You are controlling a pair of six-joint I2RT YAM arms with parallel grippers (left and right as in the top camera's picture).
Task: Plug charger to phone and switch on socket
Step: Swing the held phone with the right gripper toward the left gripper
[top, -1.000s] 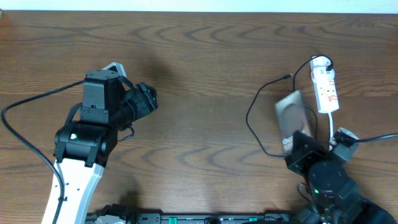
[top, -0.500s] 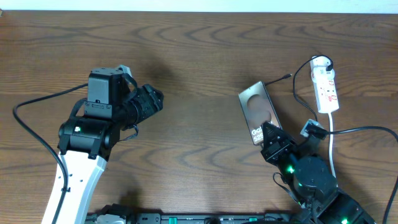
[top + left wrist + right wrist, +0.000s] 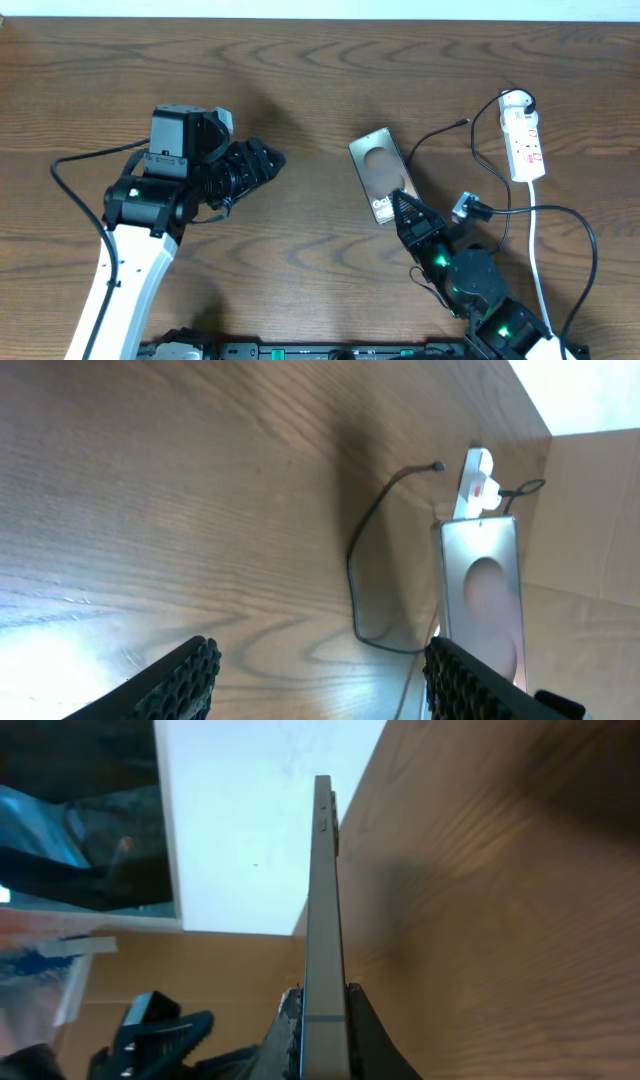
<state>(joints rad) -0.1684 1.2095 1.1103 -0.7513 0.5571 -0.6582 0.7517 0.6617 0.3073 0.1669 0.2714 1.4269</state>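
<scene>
Our right gripper (image 3: 404,210) holds the phone (image 3: 378,175) tight by its near end. We have carried it away from the socket (image 3: 523,140) at the right edge, toward the middle of the tabletop (image 3: 320,80). Our left gripper (image 3: 272,162) is open and empty, so it can take the phone.

You see left gripper (image 3: 322,682) spread wide above wooden table (image 3: 150,480); phone (image 3: 485,590) ahead right, charger (image 3: 358,565) looping just beside, socket (image 3: 474,482) beyond.
</scene>
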